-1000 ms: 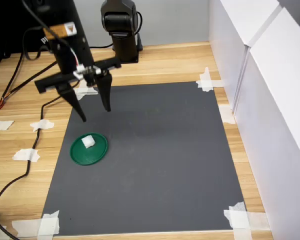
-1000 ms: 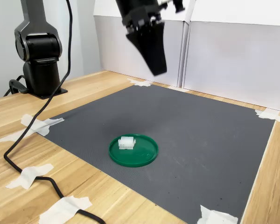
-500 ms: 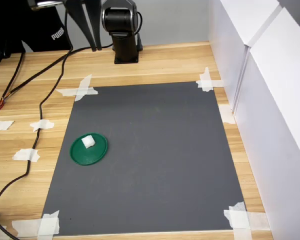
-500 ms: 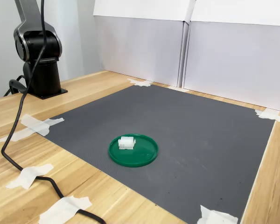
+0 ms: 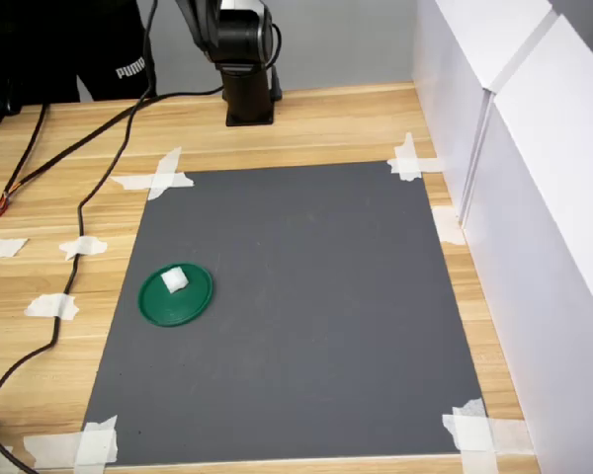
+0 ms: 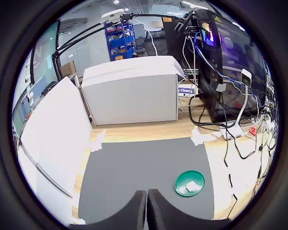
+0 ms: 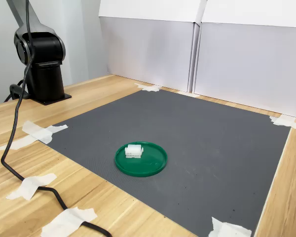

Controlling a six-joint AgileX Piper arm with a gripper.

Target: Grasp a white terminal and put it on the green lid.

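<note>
Dark fingers of the gripper [image 6: 146, 211] appear in the wrist view and at the top of the first exterior view, pressed together with nothing between them, high above the grey mat [image 6: 134, 167]. The second exterior view shows just the arm's base [image 5: 245, 59] on the wooden table [image 5: 316, 123], no gripper. On the mat, the green lid [image 5: 176, 294] holds 1 white terminal [image 5: 175, 280], resting off-centre inside its rim.

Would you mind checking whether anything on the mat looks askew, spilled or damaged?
Nothing stands out. The terminal sits on the lid, off-centre but inside its rim, and the mat lies flat, taped at its corners.
</note>
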